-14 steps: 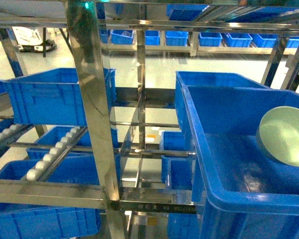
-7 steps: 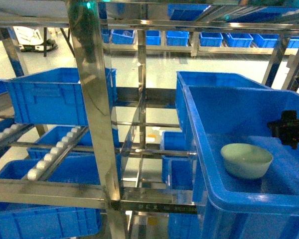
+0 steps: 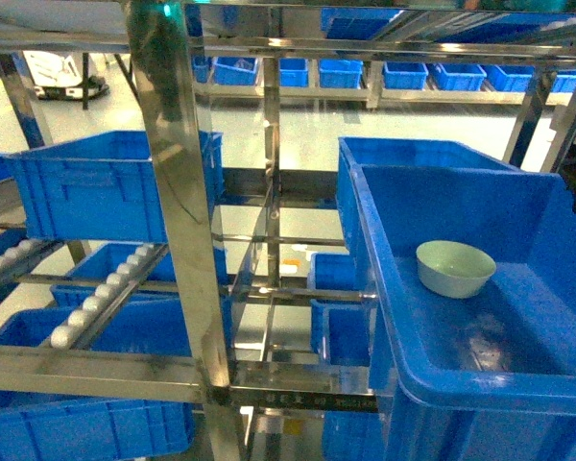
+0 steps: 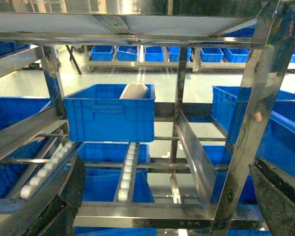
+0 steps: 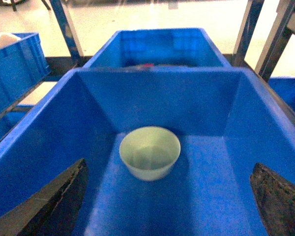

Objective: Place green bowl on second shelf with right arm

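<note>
Seeing green bowl (image 3: 455,268) upright on floor of big blue crate (image 3: 394,317) on rack, head view; right hand partly visible there.
Left wrist: my left hand (image 4: 167,196) spread wide, empty, facing steel rack (image 4: 246,123).
Right wrist: right hand (image 5: 169,196) released, fingers (image 5: 49,204) apart, bowl lying free between them, untouched.

Fingertips visible in the 2 wrist views. Left gripper (image 4: 167,206): 2 dark, nearly black fingers (image 4: 64,206) at the lower corners, broad and wedge-shaped, with a rough, speckled, matte surface. Right gripper (image 5: 167,206): 2 similar fingers (image 5: 54,206), dark charcoal, tapering to blunt points, same grainy texture, faint lighter flecks along the edges. No cables, screws or markings discernible on either pair. Part of the right gripper visible at the right edge of the head view.
</note>
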